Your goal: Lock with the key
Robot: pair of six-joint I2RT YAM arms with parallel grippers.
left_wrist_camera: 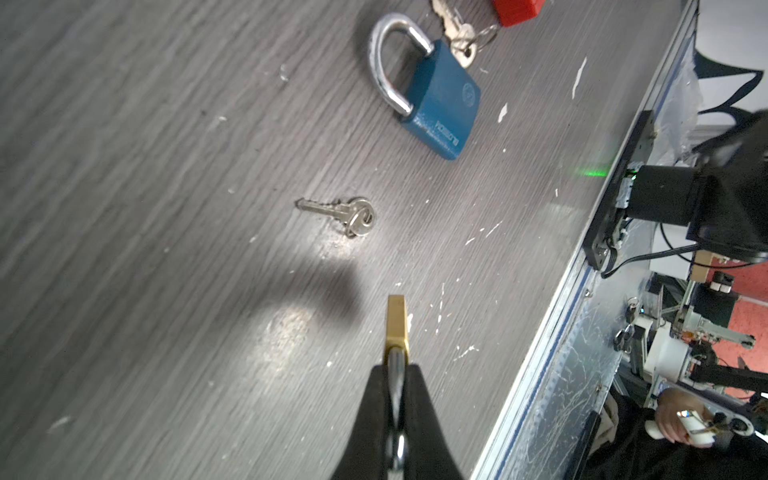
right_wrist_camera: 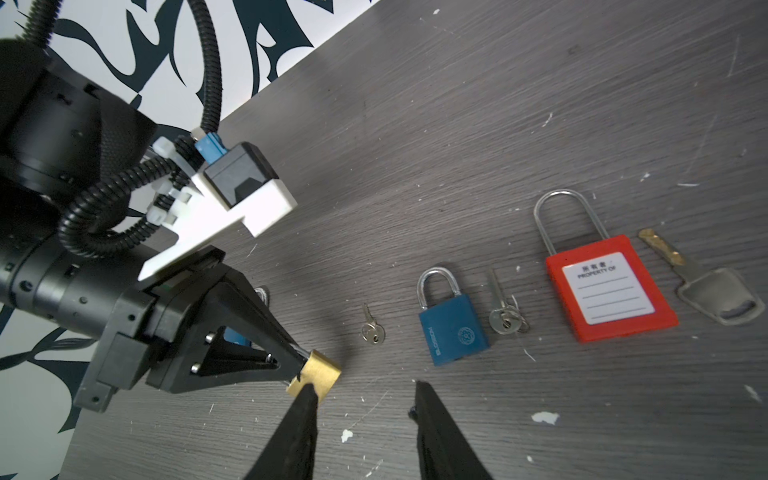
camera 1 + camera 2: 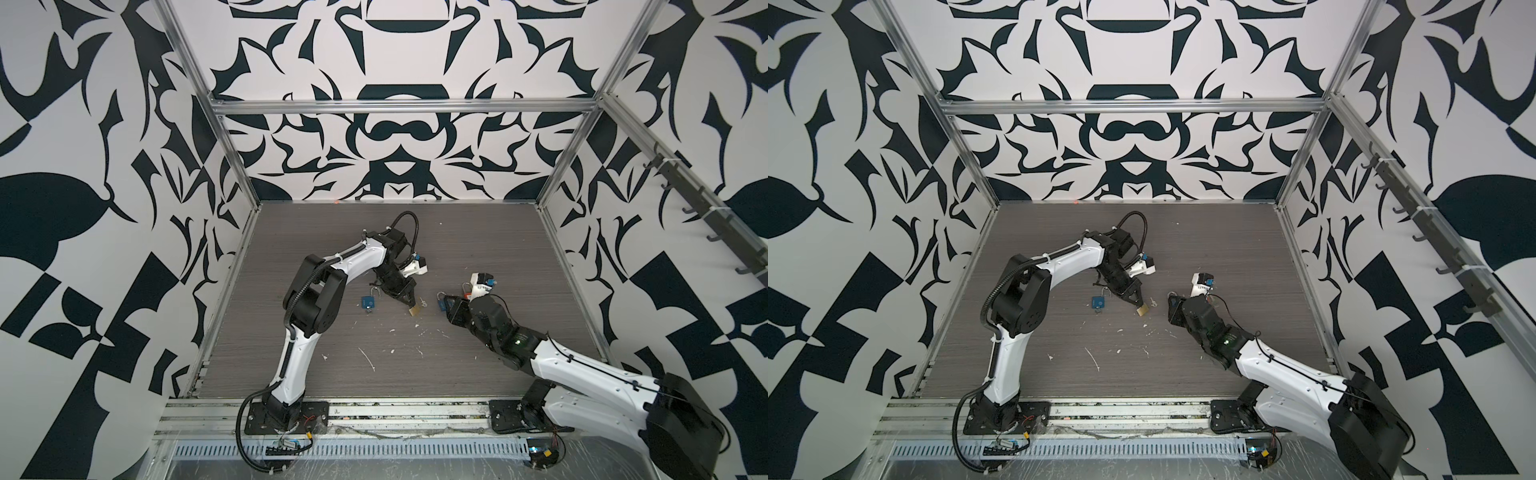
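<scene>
My left gripper (image 1: 397,374) is shut on the steel shackle of a small brass padlock (image 1: 396,320), holding its body just above the dark table near the middle, as both top views show (image 3: 414,311) (image 3: 1142,309). A small silver key (image 1: 340,212) lies flat on the table just beyond the padlock, also in the right wrist view (image 2: 371,328). My right gripper (image 2: 363,386) stands open with nothing between its fingers. Its fingertips sit clear of the brass padlock (image 2: 318,372), to the right of it.
A blue padlock (image 2: 453,328), a ringed key (image 2: 503,316), a red padlock (image 2: 611,286) and a large grey-headed key (image 2: 706,286) lie in a row past the small key. Another blue padlock (image 3: 368,302) lies left of my left gripper. White paint flecks mark the table (image 3: 374,361).
</scene>
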